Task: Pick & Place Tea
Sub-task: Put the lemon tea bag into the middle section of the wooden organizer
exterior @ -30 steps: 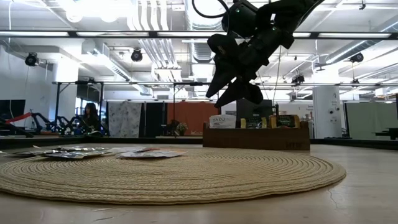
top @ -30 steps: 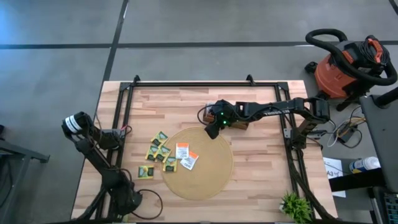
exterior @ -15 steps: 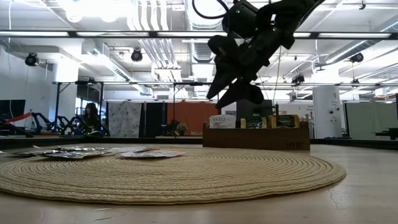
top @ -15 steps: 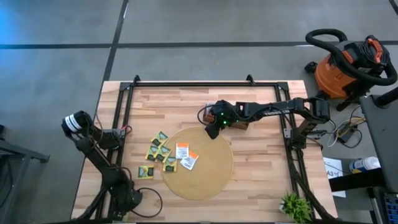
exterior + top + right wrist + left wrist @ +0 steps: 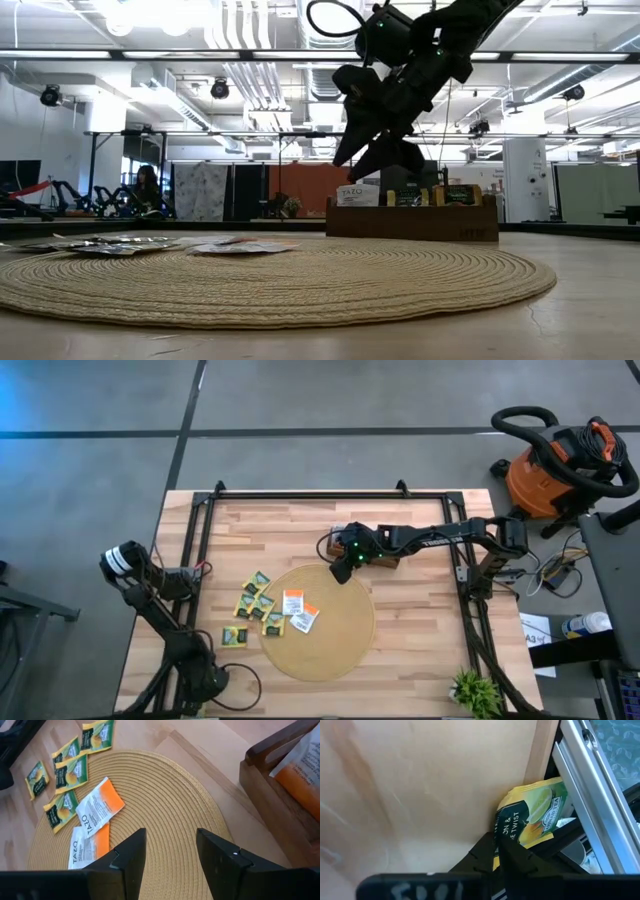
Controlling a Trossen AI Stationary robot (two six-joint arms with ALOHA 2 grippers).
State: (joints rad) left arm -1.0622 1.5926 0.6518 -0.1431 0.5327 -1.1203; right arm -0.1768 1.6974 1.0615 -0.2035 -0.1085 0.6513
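With the left claw (image 5: pixel 502 852) clamped on 1 yellow sachet (image 5: pixel 532 815) at the tabletop's (image 5: pixel 420 610) near-left edge and the right claw (image 5: pixel 167 852) held apart over the mat (image 5: pixel 165 805), the thin sachet could be slipped free.

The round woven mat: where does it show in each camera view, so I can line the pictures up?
High view: round woven mat, centre of the picture, slightly low.
Low view: fills the foreground, across the lower part.
Right wrist view: fills the middle.
Left wrist view: not in it; just a yellow sachet.
Shared landmark: the wooden box at the mat's far edge.
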